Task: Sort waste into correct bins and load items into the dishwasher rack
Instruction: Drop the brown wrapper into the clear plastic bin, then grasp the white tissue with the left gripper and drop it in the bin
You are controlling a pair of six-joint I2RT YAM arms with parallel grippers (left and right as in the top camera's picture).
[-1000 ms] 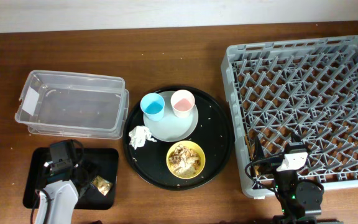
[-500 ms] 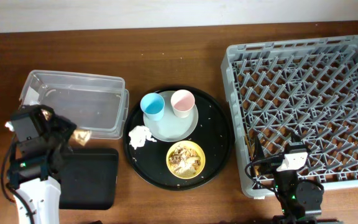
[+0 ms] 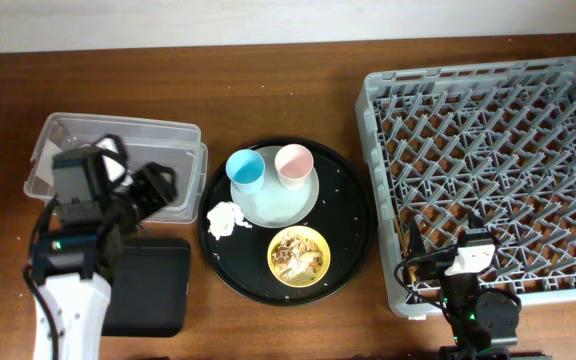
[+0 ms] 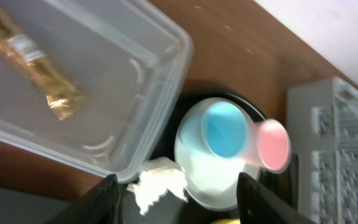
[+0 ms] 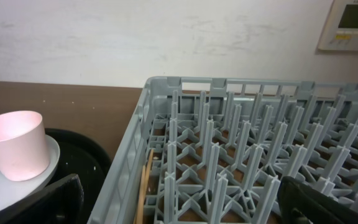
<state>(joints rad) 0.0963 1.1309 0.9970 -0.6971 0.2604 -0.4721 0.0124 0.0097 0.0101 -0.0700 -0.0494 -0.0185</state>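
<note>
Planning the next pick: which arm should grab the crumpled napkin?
Left. The left gripper hovers open over the tub, beside the napkin; the right gripper sits by the rack, farther away.

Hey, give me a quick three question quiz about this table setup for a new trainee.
1. True or false: the blue cup and the pink cup both stand on the plate.
2. Where does the gold wrapper lie? A: clear tub. B: rack. C: bowl.
3. Fill in: the left claw is ____.

Key: 1 true. 2 A. 3 open.
</note>
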